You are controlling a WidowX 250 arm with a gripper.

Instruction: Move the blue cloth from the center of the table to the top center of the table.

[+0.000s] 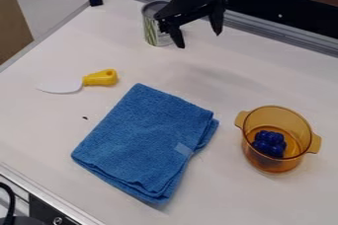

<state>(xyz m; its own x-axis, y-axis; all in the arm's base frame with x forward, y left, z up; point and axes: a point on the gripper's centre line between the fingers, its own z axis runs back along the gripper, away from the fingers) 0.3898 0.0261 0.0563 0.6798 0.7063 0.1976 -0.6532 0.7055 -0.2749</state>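
Observation:
The black gripper [199, 40] hangs over the top center of the table, its two fingers spread apart with nothing between them. Below it and a little to the left, the folded blue cloth [142, 142] lies flat around the table's center, with a small light tag near its right edge. A wide stretch of tabletop separates the two.
Partly behind the gripper stands a can [153, 29]. A spatula with a yellow handle [100, 78] lies left of center. On the right, an amber pot [276, 164] holds a dark blue object [269, 143]. A metal rail [284, 36] borders the table's far edge.

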